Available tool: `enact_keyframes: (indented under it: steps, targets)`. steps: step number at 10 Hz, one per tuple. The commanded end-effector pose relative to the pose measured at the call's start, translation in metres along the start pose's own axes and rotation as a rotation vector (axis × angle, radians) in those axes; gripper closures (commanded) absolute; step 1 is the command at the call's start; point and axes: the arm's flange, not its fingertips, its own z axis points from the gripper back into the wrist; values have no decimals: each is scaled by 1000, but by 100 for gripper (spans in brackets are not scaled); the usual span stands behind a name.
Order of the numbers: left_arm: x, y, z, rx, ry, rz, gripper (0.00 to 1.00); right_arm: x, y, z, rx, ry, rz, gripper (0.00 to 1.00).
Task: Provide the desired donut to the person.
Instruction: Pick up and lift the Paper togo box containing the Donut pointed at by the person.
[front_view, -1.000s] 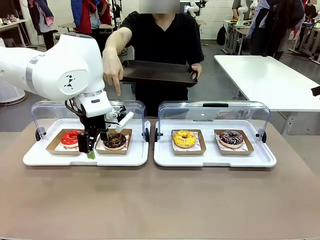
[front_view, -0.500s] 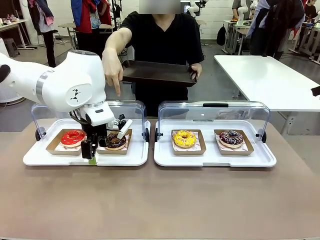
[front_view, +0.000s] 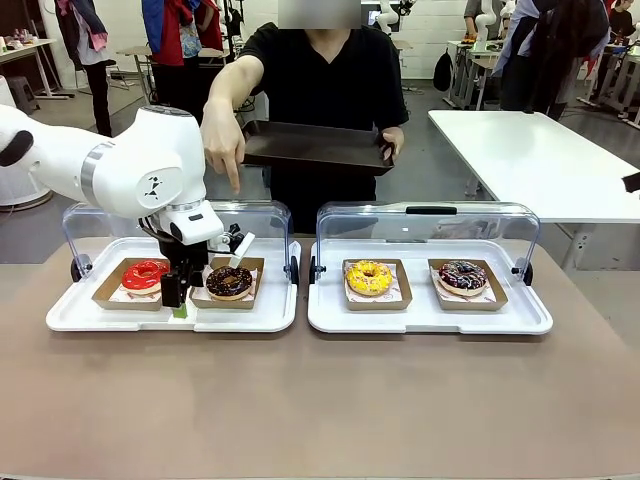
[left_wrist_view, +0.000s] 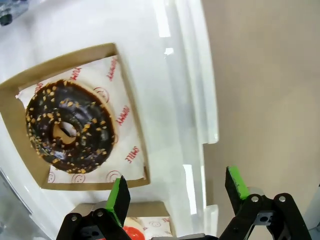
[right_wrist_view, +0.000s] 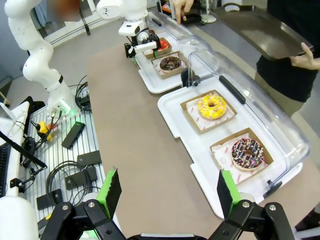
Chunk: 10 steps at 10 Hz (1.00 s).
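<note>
Left wrist view: my left gripper (left_wrist_view: 177, 187) hangs spread and empty over the near rim of the white tray (left_wrist_view: 170, 100), the chocolate donut (left_wrist_view: 70, 130) in its paper box (left_wrist_view: 127, 117) just beyond. My right gripper (right_wrist_view: 168, 189) is spread too. Farther off, the person's hand (front_view: 222, 140) seems to point down at that donut.

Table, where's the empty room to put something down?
The bare brown table in front of the left tray and right tray is free. Crowded: on the left tray, the left pincer hangs beside the red donut and chocolate donut.
</note>
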Motion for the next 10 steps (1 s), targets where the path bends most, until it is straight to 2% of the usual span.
enact_keyframes:
  steps: [1,3,10]
  targets:
    - [2,15,-4,16,-21,-21,0,1,-1,0,11,-16,4,0]
    - [4,13,-7,15,-43,-3,0,1,-1,0,11,-16,4,0]
    - [4,8,-15,28,-24,40,0,1,-1,0,11,-16,4,0]
